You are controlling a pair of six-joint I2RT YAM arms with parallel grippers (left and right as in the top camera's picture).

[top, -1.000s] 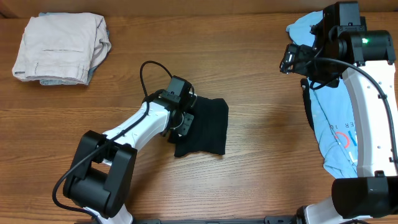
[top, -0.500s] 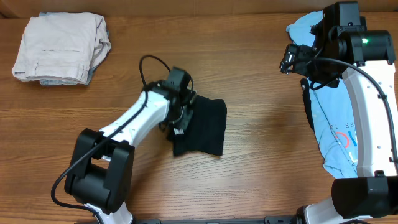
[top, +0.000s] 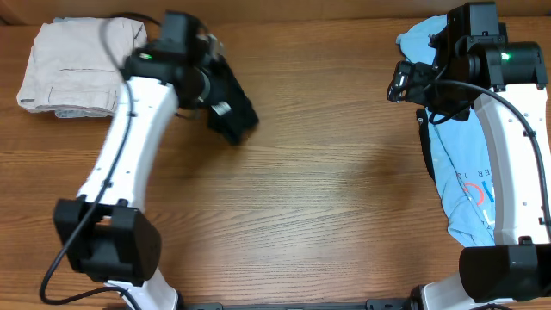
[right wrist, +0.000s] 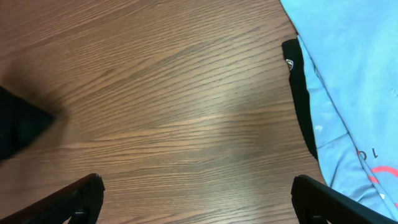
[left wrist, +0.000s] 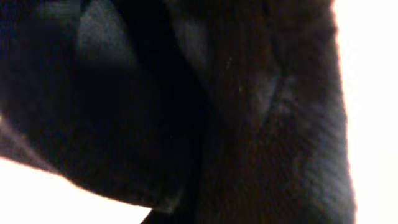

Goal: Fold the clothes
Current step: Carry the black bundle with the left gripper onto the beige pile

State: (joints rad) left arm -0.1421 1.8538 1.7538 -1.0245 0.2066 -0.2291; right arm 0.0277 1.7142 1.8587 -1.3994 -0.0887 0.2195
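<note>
The black T-shirt [top: 232, 112] hangs as a folded bundle from my left gripper [top: 215, 90], which is shut on it near the table's back left. In the left wrist view the dark cloth [left wrist: 249, 124] fills the frame and hides the fingers. Its corner shows at the left edge of the right wrist view [right wrist: 18, 127]. A light blue printed T-shirt [top: 469, 172] lies along the right side, with a black strip [right wrist: 301, 99] at its edge. My right gripper [right wrist: 199, 199] is wide open and empty, held above bare wood left of the blue shirt [right wrist: 348, 74].
Folded beige trousers [top: 82, 65] lie at the back left corner, just left of my left arm. The wooden table [top: 327, 198] shows bare wood across its middle and front.
My left arm has swung from the table's middle to the back left, lifting the black T-shirt along with it. The right arm has not moved.
</note>
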